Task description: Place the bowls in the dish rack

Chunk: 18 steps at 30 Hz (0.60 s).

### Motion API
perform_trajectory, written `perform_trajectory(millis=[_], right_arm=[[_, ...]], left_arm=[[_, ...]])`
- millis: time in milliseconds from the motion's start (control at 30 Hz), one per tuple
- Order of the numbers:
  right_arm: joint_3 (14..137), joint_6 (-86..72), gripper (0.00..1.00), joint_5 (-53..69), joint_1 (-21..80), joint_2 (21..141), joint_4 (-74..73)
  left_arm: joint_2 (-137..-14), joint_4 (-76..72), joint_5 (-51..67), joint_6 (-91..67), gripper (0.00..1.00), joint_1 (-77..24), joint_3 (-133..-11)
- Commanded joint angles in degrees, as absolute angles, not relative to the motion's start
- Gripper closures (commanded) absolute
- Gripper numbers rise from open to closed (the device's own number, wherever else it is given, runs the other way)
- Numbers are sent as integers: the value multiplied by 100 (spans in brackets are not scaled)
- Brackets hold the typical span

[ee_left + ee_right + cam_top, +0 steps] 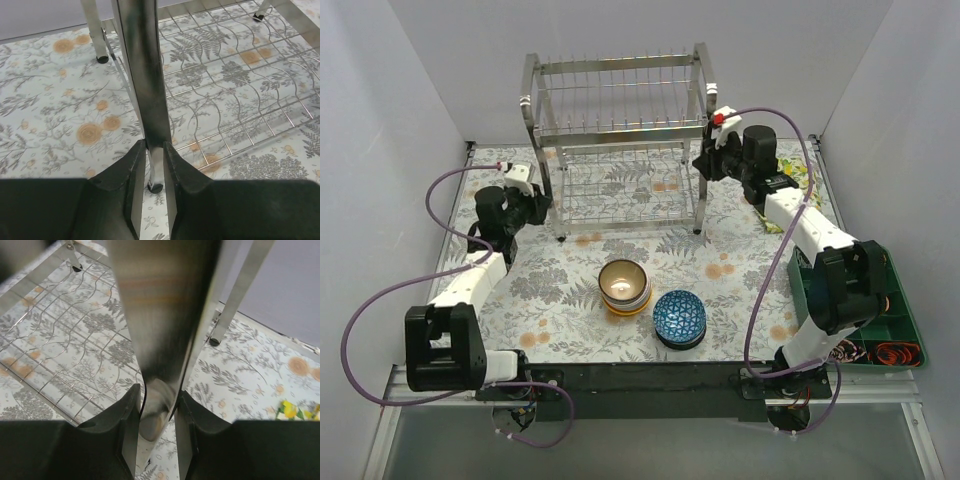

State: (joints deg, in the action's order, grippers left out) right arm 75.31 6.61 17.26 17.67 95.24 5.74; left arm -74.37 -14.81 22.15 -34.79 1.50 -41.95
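The steel dish rack (615, 130) stands at the back of the table with both tiers bare. My left gripper (542, 208) is shut on its front-left post (145, 75), with the jaws (155, 165) pinching it well above the foot. My right gripper (705, 160) is shut on the front-right post (165, 315), the jaws (157, 407) tight on either side. A brown-glazed bowl (624, 283) tops a small stack of bowls in front of the rack. A blue-patterned bowl (679, 318) sits on a dark one to its right.
A green compartment tray (903, 318) with small items lies at the right edge beside the right arm. The rack's lower wire shelf (235, 100) sits just above the flowered cloth. White walls close in the left, right and back.
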Motion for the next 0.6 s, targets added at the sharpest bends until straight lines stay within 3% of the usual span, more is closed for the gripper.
perform_trajectory(millis=[0, 300, 567], right_arm=[[7226, 1846, 80, 1415, 1539, 8965, 18], [6715, 2232, 80, 1521, 774, 8517, -158], [6618, 2347, 78, 1564, 264, 8560, -149]], left_arm=[[-7778, -1520, 2532, -3630, 95, -597, -4446], [-8420, -1529, 2241, -3542, 97, -1476, -5071], [-8227, -1169, 2241, -3542, 100, -2126, -5081]])
